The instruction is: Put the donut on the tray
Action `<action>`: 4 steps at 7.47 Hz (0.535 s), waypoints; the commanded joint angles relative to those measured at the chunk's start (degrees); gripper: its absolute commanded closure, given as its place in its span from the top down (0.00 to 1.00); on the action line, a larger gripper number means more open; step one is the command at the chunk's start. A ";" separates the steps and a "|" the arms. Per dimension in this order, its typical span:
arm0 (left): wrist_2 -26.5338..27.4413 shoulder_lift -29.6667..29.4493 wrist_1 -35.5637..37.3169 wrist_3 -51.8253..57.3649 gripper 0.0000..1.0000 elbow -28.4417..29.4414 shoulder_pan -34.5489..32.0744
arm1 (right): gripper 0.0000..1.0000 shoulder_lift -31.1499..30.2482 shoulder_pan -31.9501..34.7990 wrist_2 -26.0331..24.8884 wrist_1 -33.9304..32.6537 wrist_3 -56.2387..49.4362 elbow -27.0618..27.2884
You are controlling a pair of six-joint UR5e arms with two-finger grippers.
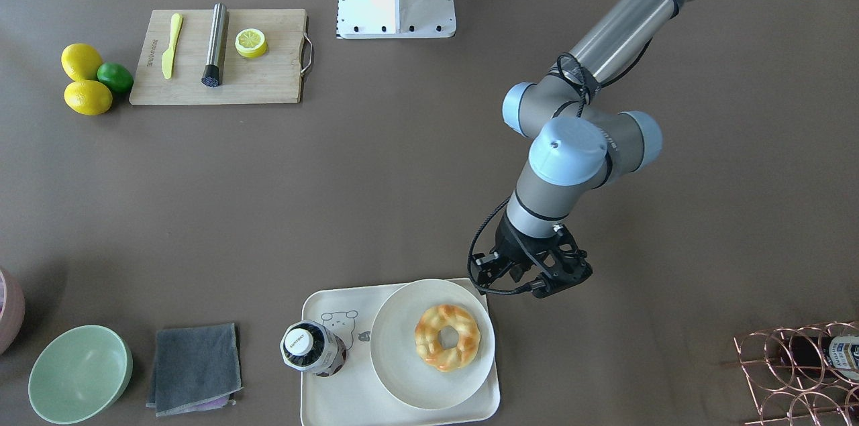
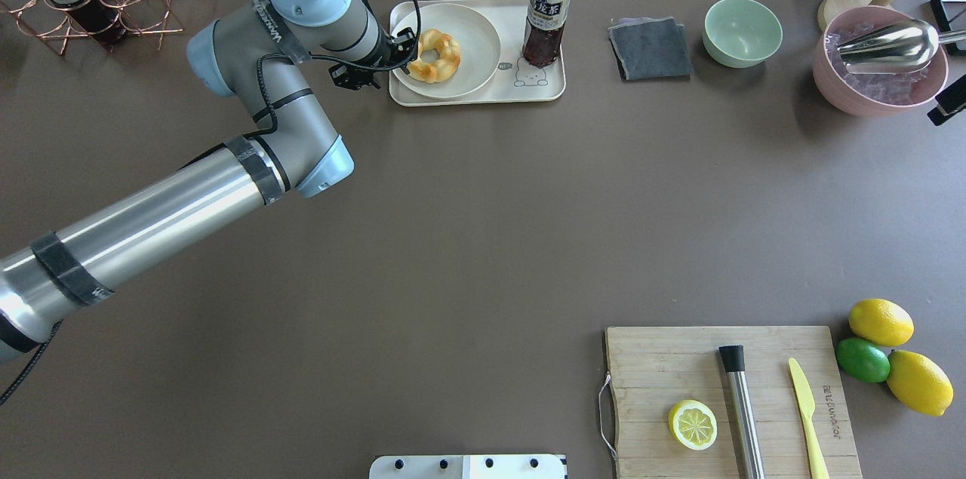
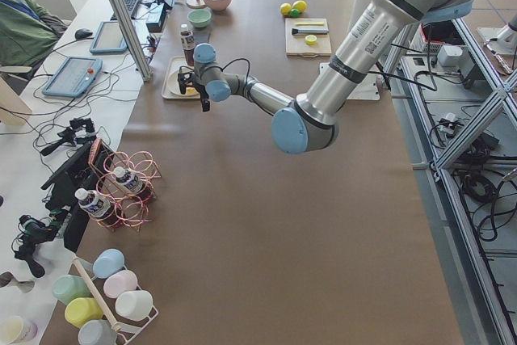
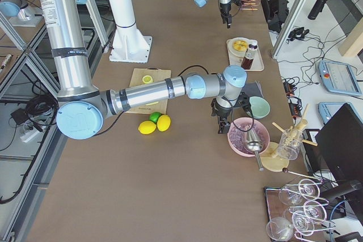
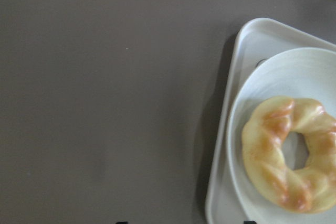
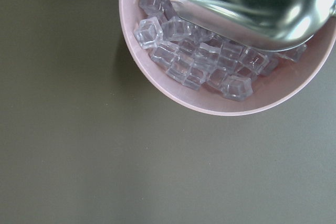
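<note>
While donut (image 1: 447, 337) sits on plate (image 1: 400, 365) on tray (image 1: 333, 400) | L fingers (image 1: 562, 278) wide, beside tray | R fingers (image 4: 222, 125): can't tell

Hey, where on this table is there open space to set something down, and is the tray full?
The wide bare table between the tray and the cutting board is free. The tray is crowded: the plate with the donut and the bottle leave only a strip near the bear drawing.

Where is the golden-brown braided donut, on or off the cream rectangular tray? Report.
On, indirectly: the golden-brown braided donut lies on a round off-white plate that rests on the cream rectangular tray.
</note>
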 commanded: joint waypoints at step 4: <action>-14.97 24.44 13.06 39.92 0.99 -18.17 -19.77 | 1.00 -1.47 0.75 -0.02 -0.02 -0.02 -0.15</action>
